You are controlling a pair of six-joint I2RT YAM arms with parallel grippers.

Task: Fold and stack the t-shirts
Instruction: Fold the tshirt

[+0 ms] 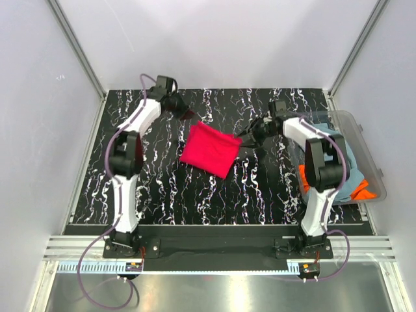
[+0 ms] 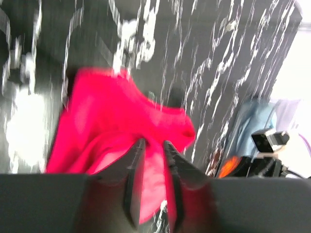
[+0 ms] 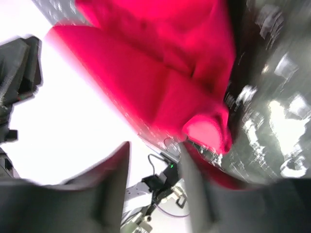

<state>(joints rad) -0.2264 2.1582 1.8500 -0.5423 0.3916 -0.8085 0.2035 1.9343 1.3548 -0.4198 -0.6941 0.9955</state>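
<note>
Tub holds grey-blue shirt, orange shirt

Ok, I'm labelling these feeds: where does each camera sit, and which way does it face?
Top external: above and behind, looking down at the table; left arm and right arm show.
Left wrist: on its arm, facing the red t-shirt past the left gripper.
Right wrist: on its arm, facing that shirt past the right gripper.
All share that shirt.

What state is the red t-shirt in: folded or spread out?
Folded. The red t-shirt is a compact four-sided bundle in the top view, no sleeves showing; both wrist views show overlapping cloth layers.
</note>
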